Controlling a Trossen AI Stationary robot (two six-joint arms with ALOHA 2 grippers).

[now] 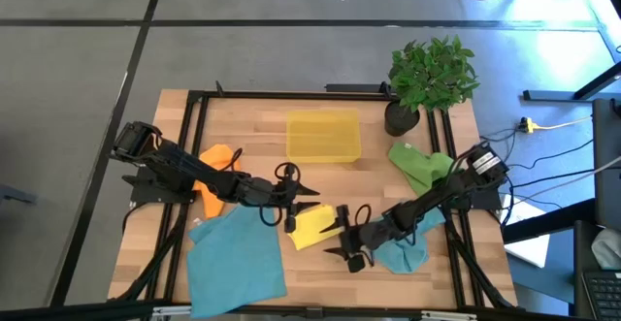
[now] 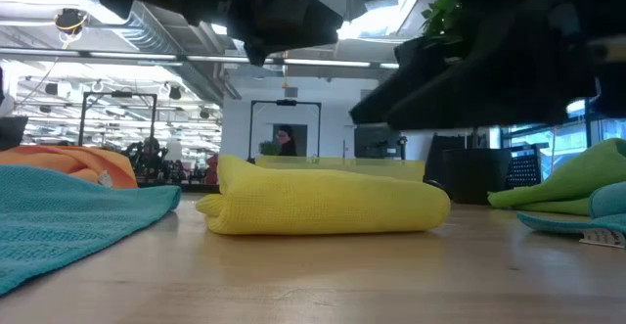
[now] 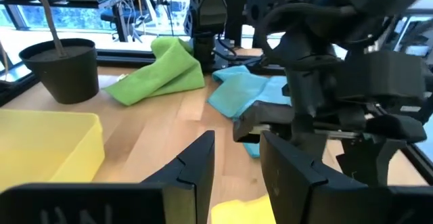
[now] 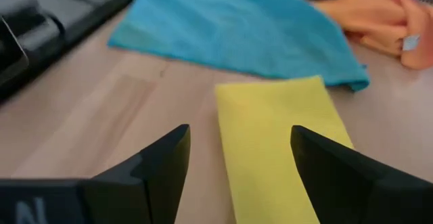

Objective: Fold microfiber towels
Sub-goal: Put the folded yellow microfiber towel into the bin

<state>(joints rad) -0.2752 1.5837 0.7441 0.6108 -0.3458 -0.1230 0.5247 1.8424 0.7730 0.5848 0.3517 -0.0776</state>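
High view: overhead, straight down on the desk (image 1: pixel 243 127). Low view: desk-level, close. Wrist views: near, forward-facing. All apparently share the yellow towel (image 1: pixel 312 226).

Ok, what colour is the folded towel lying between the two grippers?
Yellow. The folded towel shows best in the low view, lying flat on the table.

Folded towel (image 1: pixel 312 226) sits mid-table, between both grippers. Bin (image 1: pixel 323 135) is behind it, plant (image 1: pixel 430 77) far right.

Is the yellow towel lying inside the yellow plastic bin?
No. In the high view the folded yellow towel lies on the bare table, apart from the yellow bin.
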